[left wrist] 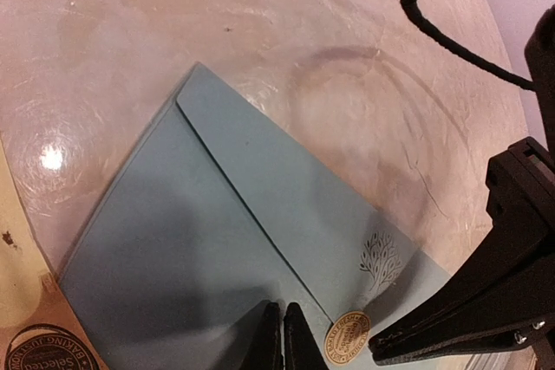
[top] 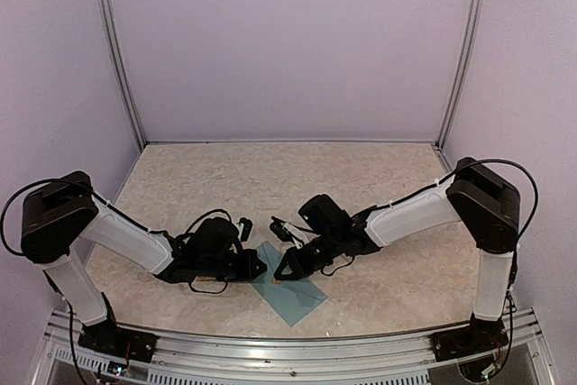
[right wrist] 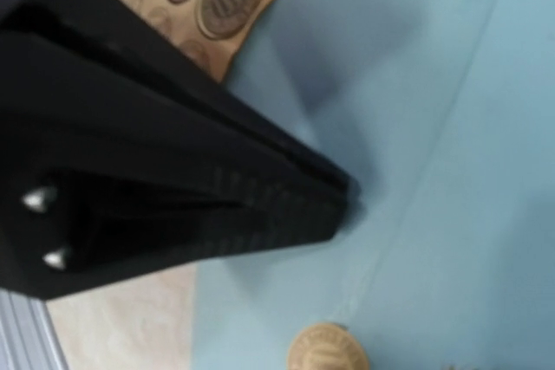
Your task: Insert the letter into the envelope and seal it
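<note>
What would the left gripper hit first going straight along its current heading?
The envelope. The left gripper, jaws shut, points down at its blue face near the round sticker; contact may already exist, depth unclear.

right claw [right wrist: 347,201] closed over envelope [right wrist: 451,127] | round sticker [right wrist: 328,351] on it
</note>
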Controlling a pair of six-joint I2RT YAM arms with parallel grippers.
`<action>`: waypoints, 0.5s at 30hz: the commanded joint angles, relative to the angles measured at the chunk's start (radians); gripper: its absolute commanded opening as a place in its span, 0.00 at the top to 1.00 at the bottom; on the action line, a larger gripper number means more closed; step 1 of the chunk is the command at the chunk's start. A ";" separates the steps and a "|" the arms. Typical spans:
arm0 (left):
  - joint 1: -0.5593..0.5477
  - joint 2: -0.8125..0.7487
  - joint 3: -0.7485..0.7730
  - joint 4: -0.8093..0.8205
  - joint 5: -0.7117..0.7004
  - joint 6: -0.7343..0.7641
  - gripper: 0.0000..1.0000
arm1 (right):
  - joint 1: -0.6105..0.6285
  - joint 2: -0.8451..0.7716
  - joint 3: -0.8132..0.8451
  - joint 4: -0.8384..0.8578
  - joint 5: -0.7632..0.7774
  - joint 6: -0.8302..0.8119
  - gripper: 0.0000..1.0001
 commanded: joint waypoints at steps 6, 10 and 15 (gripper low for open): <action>-0.011 0.019 -0.016 -0.152 -0.004 0.008 0.97 | -0.003 0.066 0.043 -0.038 -0.056 0.003 1.00; -0.014 0.021 -0.017 -0.155 -0.008 0.000 0.97 | -0.003 0.087 0.052 -0.041 -0.071 0.003 1.00; -0.023 0.027 -0.014 -0.153 -0.009 -0.011 0.97 | -0.003 0.105 0.066 -0.047 -0.072 0.004 1.00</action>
